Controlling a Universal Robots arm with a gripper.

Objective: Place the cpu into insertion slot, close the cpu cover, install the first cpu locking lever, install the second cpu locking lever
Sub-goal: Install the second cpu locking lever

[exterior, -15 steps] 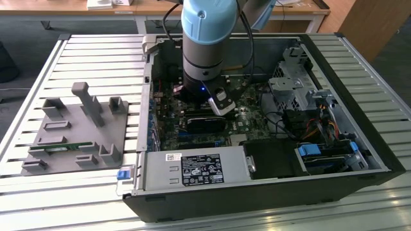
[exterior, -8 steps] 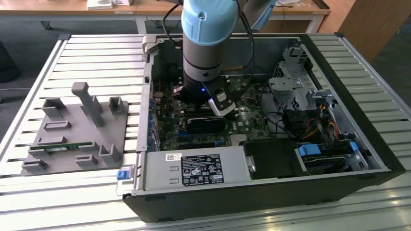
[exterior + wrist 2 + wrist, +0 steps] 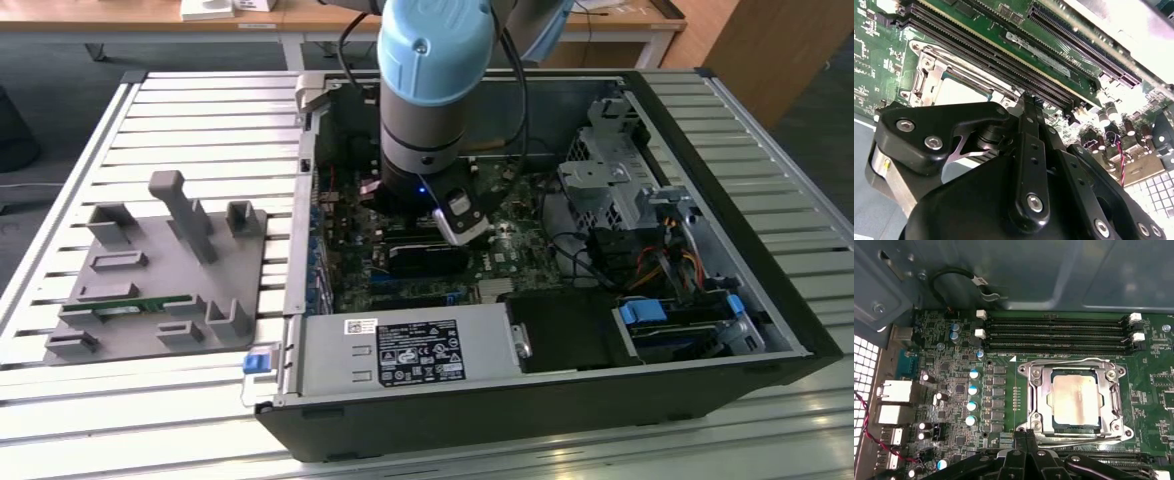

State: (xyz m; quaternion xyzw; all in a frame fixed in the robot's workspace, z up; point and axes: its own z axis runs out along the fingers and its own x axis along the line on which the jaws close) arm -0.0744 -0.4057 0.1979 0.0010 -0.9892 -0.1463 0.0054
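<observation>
In the first wrist view the cpu (image 3: 1076, 400), a pale tan square, sits in the insertion slot (image 3: 1055, 426) on the green board. The silver cpu cover (image 3: 1038, 390) lies flat around it, framing the chip through its window. A thin wire lever (image 3: 1074, 359) runs along the cover's side toward the memory slots, and another lever (image 3: 1089, 439) runs along the opposite side. My gripper (image 3: 1026, 437) is shut with nothing between its black fingers, its tip just off the socket's edge by that second lever. The second wrist view has the gripper (image 3: 1026, 100) beside the cpu (image 3: 961, 91). In the exterior view the gripper (image 3: 461, 225) reaches down into the case.
Several black memory slots (image 3: 1054, 330) run beside the socket. The open computer case (image 3: 694, 330) holds a power supply (image 3: 400, 350), a drive cage (image 3: 607, 170) and cables. A grey fixture tray (image 3: 160, 280) lies on the slatted table at the exterior view's left.
</observation>
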